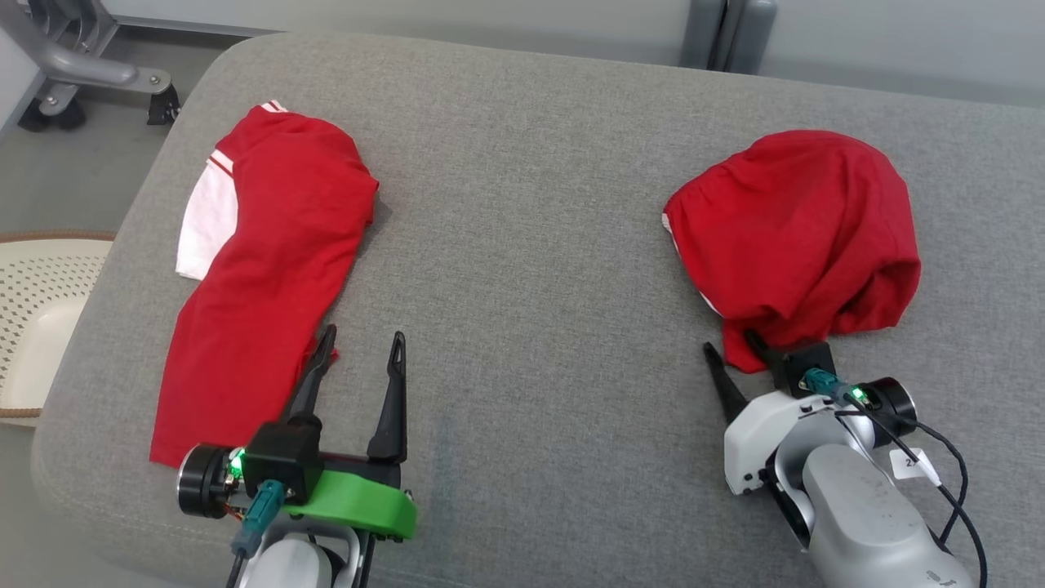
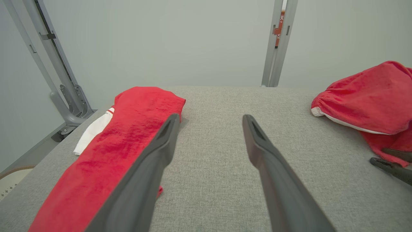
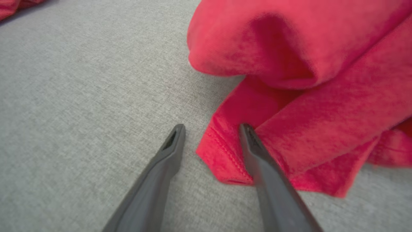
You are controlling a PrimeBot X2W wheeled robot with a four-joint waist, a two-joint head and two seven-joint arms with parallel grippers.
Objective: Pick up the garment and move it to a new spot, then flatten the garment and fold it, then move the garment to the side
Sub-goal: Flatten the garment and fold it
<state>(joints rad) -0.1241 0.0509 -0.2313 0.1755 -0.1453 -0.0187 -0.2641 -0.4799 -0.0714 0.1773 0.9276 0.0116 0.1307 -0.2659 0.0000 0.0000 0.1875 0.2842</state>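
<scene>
A crumpled red garment (image 1: 800, 229) lies at the right of the grey padded surface (image 1: 531, 204), with a white trim along its left edge. My right gripper (image 1: 731, 343) is at its near-left corner. In the right wrist view the gripper (image 3: 212, 130) is open, the hemmed corner of the garment (image 3: 289, 64) lies between the fingers, and the right fingertip (image 3: 249, 138) rests on the cloth. A second red garment (image 1: 269, 245) with a white part lies flat and long at the left. My left gripper (image 1: 363, 335) stands open beside its near right edge, holding nothing.
A pale perforated basket (image 1: 41, 310) sits on the floor off the surface's left edge. A grey metal frame on wheels (image 1: 82, 73) stands at the back left and a grey post (image 1: 727, 33) behind. Bare grey surface lies between the two garments.
</scene>
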